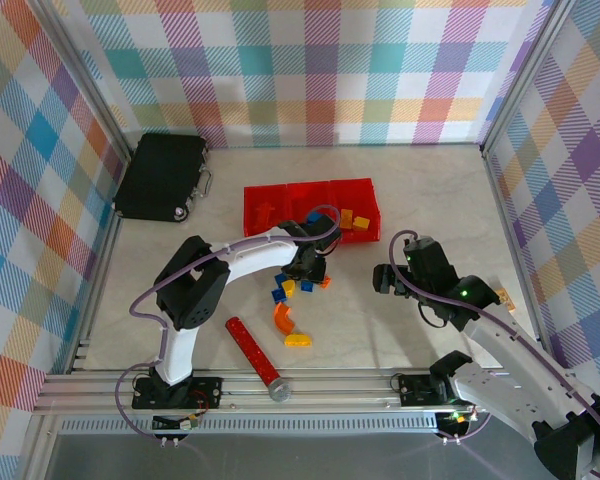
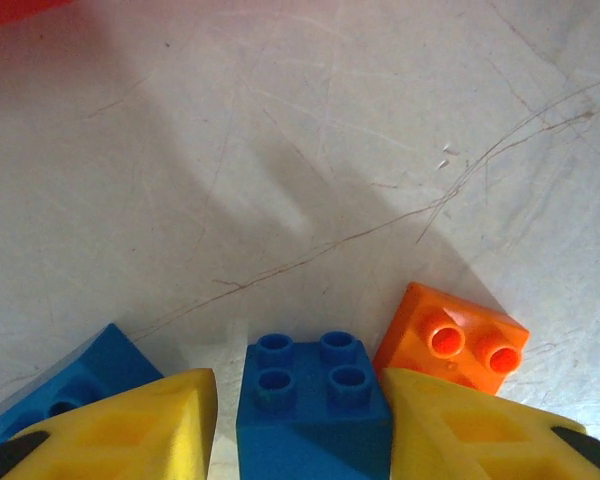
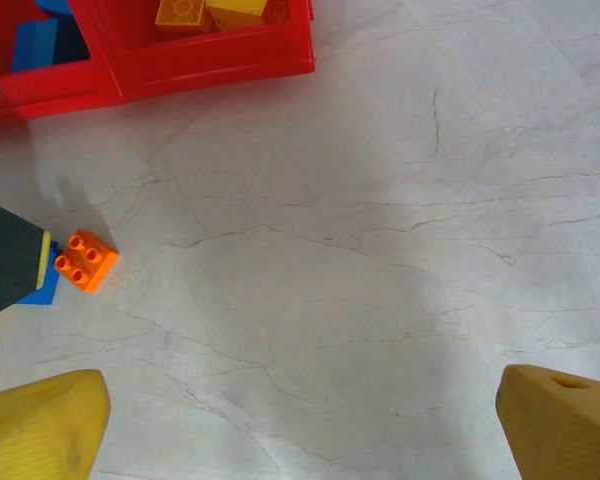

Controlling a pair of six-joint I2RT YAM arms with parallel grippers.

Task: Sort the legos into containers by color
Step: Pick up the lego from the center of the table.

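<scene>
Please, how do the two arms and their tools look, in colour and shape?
Both the left arm and the right arm have white and black links, with a grey-purple cable looping along each. The left tool and the right tool have blocky yellow fingers.

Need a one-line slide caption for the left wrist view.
Left gripper with yellow fingers flanking a blue four-stud brick, an orange brick beside it on the table.

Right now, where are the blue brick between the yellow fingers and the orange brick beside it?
blue brick (image 2: 313, 378), left wrist view, studded top.
orange brick (image 2: 456, 346), left wrist view, studded top.
</scene>
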